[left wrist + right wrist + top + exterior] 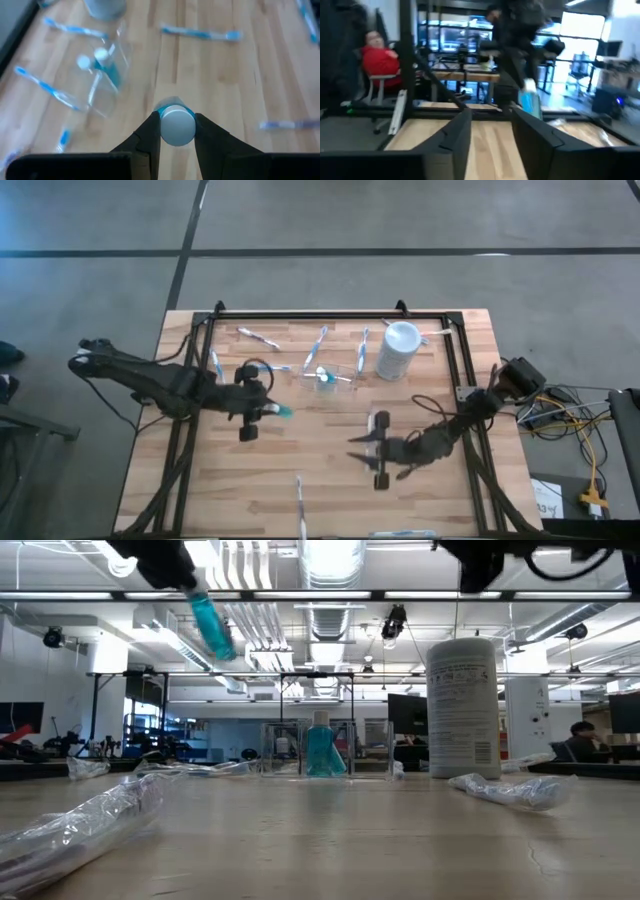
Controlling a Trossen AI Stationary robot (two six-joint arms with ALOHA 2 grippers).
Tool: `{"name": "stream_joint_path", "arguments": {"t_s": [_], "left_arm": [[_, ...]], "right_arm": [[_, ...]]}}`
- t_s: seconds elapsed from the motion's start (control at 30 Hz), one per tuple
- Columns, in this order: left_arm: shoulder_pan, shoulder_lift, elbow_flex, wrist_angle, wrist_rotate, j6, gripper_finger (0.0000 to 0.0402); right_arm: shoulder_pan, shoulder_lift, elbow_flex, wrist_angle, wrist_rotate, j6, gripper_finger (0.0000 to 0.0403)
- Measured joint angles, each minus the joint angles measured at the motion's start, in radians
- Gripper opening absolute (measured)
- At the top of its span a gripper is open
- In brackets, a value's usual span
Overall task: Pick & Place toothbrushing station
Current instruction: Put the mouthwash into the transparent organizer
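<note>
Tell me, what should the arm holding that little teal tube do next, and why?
Probably carry it over the clear holder and lower it in. The left end effector is shut on a teal tube, held in the air short of the holder, where another teal tube already stands upright. The right end effector holds nothing.

Tube [322, 377] in holder [335, 378], cup [397, 350] just right, toothbrushes [258, 338] scattered behind.

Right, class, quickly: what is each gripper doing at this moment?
Left gripper: shut on a teal tube, held above the table.
Right gripper: holding nothing; partly open.
</note>
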Motion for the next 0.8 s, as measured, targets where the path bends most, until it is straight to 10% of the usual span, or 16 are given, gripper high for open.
{"name": "stream_joint_path", "arguments": {"t_s": [0.3, 0.8], "left_arm": [[0.165, 0.038, 0.069, 0.054, 0.079, 0.107, 0.0091], [0.284, 0.258, 0.176, 0.095, 0.168, 0.182, 0.0091]], "right_arm": [[-0.009, -0.011, -0.137, 0.157, 0.021, 0.045, 0.0014], [-0.002, -0.015, -0.155, 0.162, 0.002, 0.002, 0.0008]]}}
